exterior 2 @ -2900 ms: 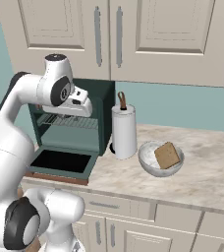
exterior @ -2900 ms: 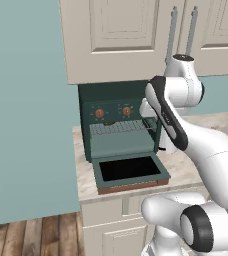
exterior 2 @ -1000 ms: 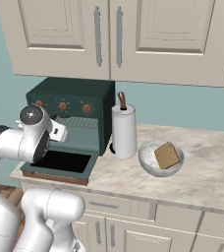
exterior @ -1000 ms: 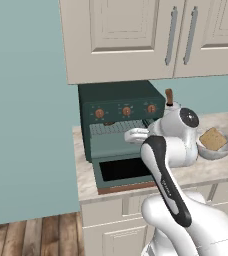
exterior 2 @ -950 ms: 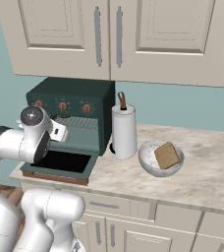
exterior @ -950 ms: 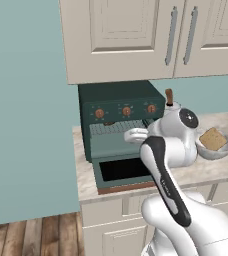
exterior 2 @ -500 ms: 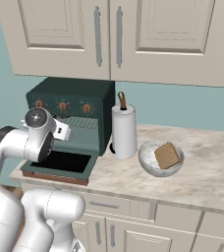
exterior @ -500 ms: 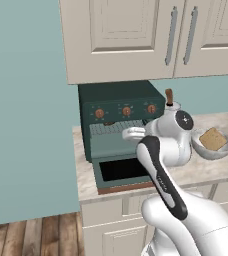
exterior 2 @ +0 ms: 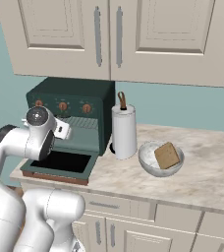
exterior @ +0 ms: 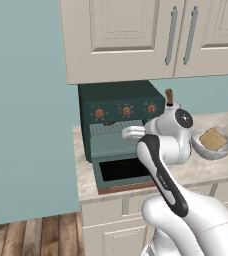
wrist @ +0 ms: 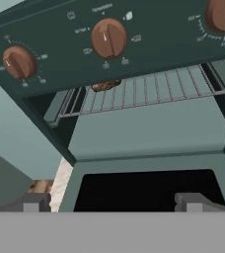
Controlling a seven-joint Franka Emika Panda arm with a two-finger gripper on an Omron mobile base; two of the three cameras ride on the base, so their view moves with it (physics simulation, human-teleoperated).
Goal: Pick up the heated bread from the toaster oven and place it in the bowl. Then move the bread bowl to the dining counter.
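One toaster oven [exterior 2: 67, 123], door down; three knobs [wrist: 108, 37] on its panel; one wire rack [wrist: 144, 89] inside. One bowl [exterior 2: 160, 159] holding one bread slice [exterior 2: 167, 155]. One white canister [exterior 2: 124, 130]. One surface [exterior 2: 207, 172]. Two cabinet handles [exterior 2: 98, 36] counted overhead.

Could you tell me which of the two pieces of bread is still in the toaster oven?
The dark brown piece at the back of the wire rack in the toaster oven, behind the middle knob. The other, a tan square slice, lies in the bowl.
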